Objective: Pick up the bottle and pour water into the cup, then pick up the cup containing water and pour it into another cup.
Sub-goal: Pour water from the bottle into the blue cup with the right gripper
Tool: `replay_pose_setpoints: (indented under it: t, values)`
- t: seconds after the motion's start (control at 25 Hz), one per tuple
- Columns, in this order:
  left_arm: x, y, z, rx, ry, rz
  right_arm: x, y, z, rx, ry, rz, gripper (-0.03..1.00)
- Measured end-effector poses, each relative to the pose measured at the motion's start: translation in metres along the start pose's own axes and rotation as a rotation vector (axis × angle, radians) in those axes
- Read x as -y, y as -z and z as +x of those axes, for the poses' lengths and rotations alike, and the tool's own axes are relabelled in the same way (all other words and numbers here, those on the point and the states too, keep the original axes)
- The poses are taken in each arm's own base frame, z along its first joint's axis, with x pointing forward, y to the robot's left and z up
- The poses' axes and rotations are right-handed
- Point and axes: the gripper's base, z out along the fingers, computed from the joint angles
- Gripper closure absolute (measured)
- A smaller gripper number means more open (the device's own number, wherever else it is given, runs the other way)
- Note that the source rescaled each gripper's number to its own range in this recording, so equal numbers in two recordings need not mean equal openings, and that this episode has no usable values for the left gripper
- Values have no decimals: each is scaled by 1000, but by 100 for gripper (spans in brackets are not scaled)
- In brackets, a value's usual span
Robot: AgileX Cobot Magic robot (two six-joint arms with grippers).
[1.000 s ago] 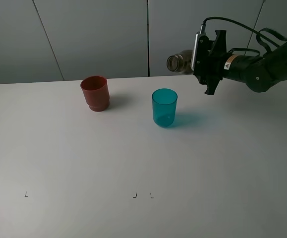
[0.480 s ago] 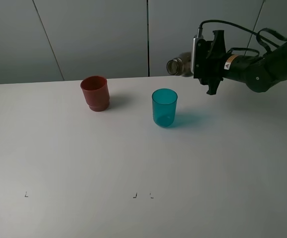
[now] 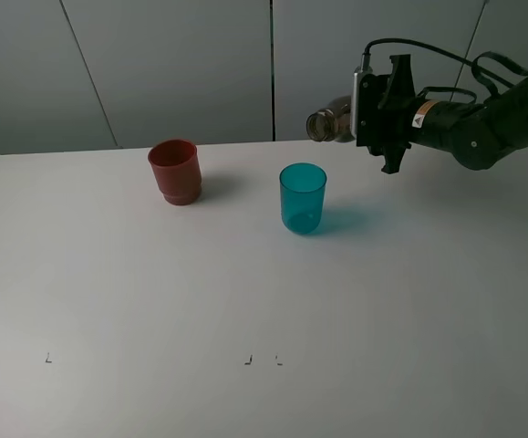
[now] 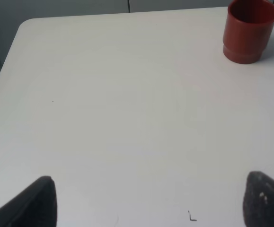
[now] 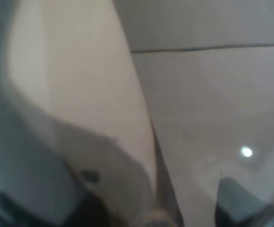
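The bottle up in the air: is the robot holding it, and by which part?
Yes. The right gripper is shut on the body of the bottle, which lies tipped sideways, neck sticking out free. The left gripper is open and empty.

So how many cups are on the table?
2. The red cup stands at the back left of the table. The teal cup stands to its right, nearer the middle. None looks hidden.

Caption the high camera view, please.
Right pincer holds the bottle sideways in midair; teal cup and red cup stand upright.
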Motion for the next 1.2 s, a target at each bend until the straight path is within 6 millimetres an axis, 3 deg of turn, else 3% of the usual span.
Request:
replay_pose_setpoints:
  t: [1.2]
  values:
    - [0,0,0,0,0,0,1,0,-3,32,145,8,97]
